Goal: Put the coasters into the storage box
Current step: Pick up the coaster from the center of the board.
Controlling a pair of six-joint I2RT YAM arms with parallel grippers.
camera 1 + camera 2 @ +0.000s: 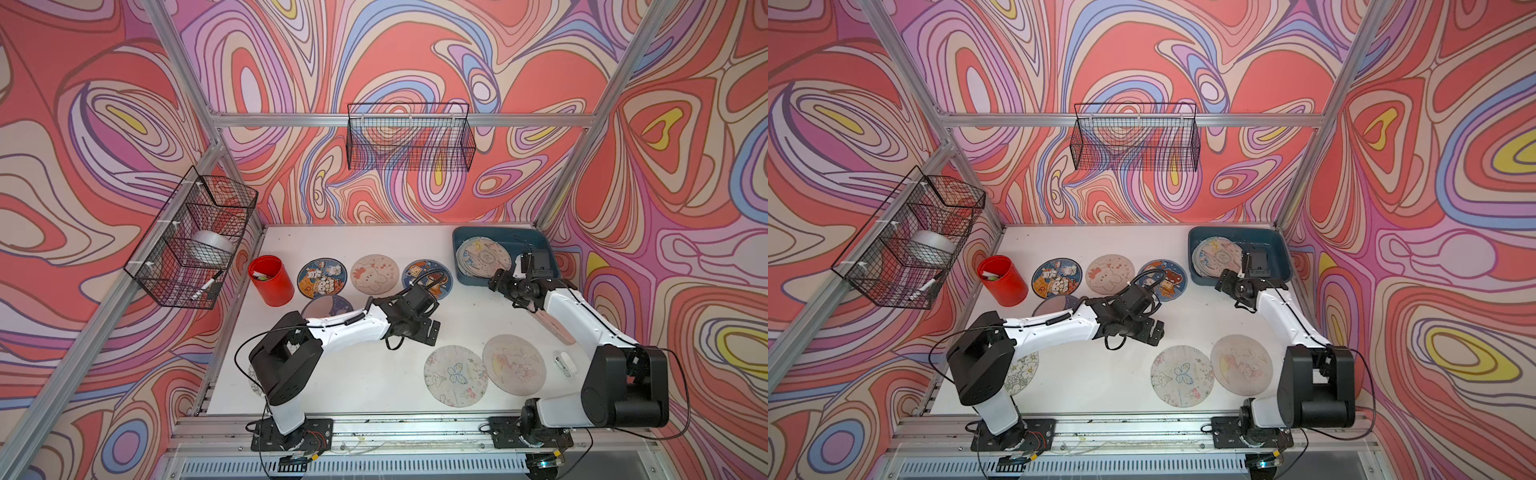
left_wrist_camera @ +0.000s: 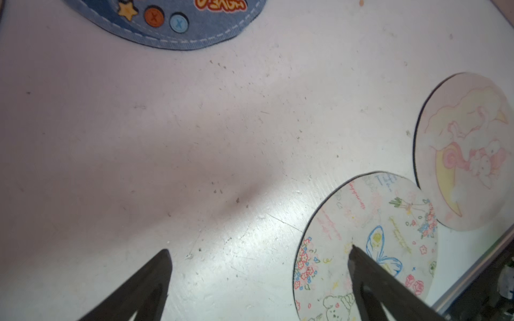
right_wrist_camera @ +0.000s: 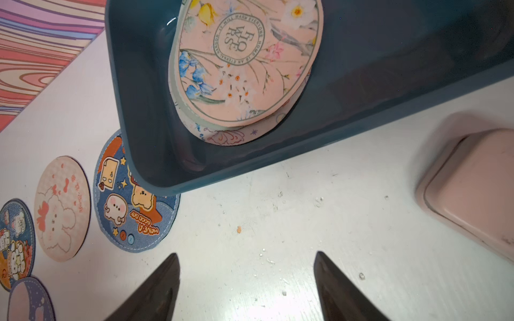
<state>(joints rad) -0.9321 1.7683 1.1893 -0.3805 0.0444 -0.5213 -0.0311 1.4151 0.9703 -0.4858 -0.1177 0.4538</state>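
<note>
your left tool (image 2: 258, 248) hangs spread near the butterfly coaster (image 2: 375, 222), your right tool (image 3: 247, 253) apart beside the storage box (image 3: 361, 83), which holds a few coasters (image 3: 244, 55) while about seven lie on the counter (image 2: 194, 139).

The storage box (image 1: 536, 241), stacked coasters (image 1: 483, 257) inside, sits at the table's (image 1: 353, 374) two o'clock; cup (image 1: 272, 282) at ten, loose coasters (image 1: 456, 376) at five.

1. white table (image 1: 345, 374), scuffed.
2. far half: red cup (image 1: 271, 280), three coasters (image 1: 373, 274) in a row, storage box (image 1: 538, 237) in the right corner.
3. near half: butterfly coaster (image 1: 455, 376) just beside pink-print coaster (image 1: 513, 365).
</note>
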